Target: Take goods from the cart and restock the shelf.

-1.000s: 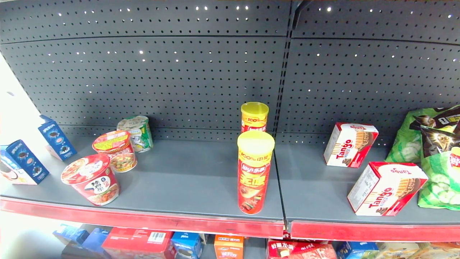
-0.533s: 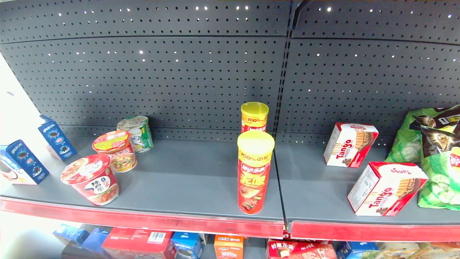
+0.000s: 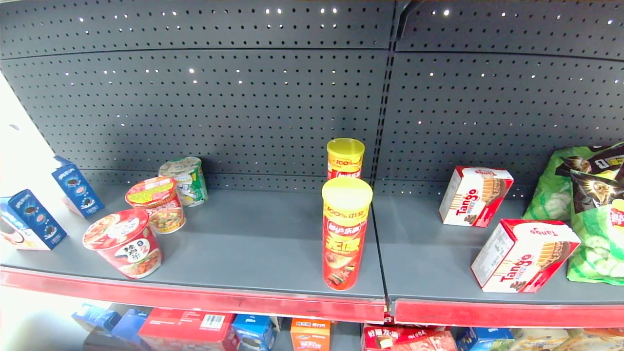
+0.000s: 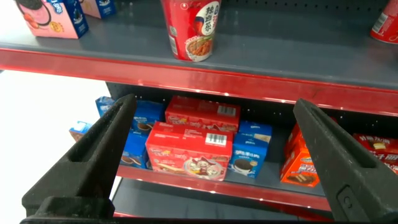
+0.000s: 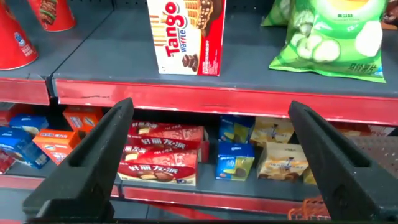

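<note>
The grey shelf [image 3: 253, 239] stood half stocked, with the front chip canister [image 3: 345, 234] upright at its middle seam. Right of the canister lay the green crisp bags [image 3: 590, 214] and, closer in, the nearer wafer box [image 3: 524, 256]. Left of it sat the red noodle cup [image 3: 124, 243]. Below and left of the canister hung the left gripper [image 4: 214, 102], fingers spread wide with nothing between them. Below and right, the right gripper [image 5: 211, 104] was just the same. The smart play, I'd say, was to fetch from the cart first, then fill the bare stretch left of the canister, label forward
</note>
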You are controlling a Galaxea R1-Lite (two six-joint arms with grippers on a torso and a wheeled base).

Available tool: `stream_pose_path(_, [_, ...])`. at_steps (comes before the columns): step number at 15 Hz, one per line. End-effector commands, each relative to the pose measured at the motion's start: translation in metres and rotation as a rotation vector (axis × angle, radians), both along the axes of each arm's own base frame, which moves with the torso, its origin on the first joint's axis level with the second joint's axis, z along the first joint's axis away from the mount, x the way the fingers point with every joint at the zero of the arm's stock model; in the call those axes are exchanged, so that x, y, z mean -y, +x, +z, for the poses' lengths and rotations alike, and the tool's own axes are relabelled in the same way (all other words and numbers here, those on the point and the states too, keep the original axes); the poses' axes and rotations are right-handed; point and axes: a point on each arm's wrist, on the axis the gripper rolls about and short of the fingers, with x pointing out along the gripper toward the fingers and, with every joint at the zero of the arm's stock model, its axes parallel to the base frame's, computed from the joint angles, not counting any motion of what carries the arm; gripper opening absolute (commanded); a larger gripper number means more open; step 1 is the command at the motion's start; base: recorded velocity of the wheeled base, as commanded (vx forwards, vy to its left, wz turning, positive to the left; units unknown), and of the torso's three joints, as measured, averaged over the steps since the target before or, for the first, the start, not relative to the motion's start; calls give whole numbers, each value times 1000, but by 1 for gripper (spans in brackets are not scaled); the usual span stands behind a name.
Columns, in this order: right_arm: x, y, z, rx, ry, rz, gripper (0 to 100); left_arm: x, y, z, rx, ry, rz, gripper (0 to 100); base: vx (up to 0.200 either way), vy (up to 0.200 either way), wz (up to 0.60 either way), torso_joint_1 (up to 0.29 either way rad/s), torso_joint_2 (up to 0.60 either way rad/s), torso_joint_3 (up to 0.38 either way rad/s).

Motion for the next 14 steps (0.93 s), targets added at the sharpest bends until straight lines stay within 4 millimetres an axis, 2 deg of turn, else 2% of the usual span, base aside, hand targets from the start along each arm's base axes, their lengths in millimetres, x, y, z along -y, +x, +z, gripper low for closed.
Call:
stream_pose_path(1, [0,0,0,1,0,0,100,0,0,0,-2,0,1,100,0,0,0,0,0,0])
stream_pose_path(14, [0,0,0,1,0,-1,100,0,0,0,-2,0,1,100,0,0,0,0,0,0])
